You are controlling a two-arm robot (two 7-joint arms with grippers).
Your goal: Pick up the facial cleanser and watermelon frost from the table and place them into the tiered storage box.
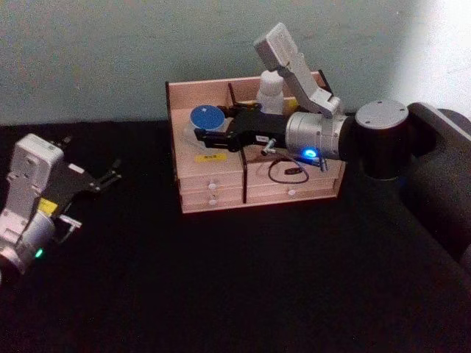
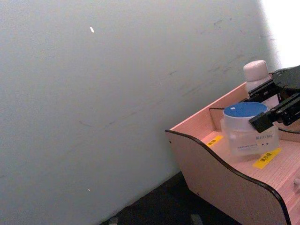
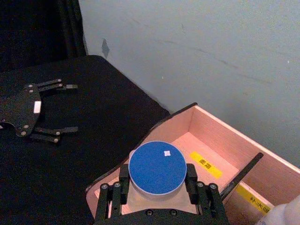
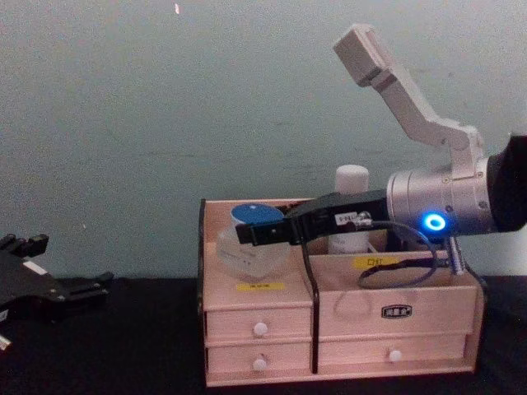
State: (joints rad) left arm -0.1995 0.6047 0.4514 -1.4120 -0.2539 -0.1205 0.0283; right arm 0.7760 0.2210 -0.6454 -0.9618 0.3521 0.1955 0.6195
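Note:
The watermelon frost [image 1: 208, 118], a clear jar with a blue lid, is held just above the floor of the left front compartment of the tiered storage box [image 1: 221, 200]. My right gripper [image 1: 210, 126] reaches over the box and is shut on the watermelon frost [image 3: 157, 165], one finger on each side. From the chest the jar [image 4: 254, 218] looks slightly tilted. The facial cleanser [image 1: 270, 87], a white capped bottle, stands upright in the rear right compartment, behind the right arm. My left gripper [image 1: 112, 175] hangs open over the black table, left of the box, holding nothing.
The box [image 4: 354, 313] stands against a pale blue-grey wall [image 4: 165, 123], with yellow labels [image 3: 205, 164] and white-knobbed drawers [image 4: 260, 328] in front. A black cable [image 4: 395, 267] loops from the right wrist over the box's right side. Black table [image 1: 221, 279] spreads in front.

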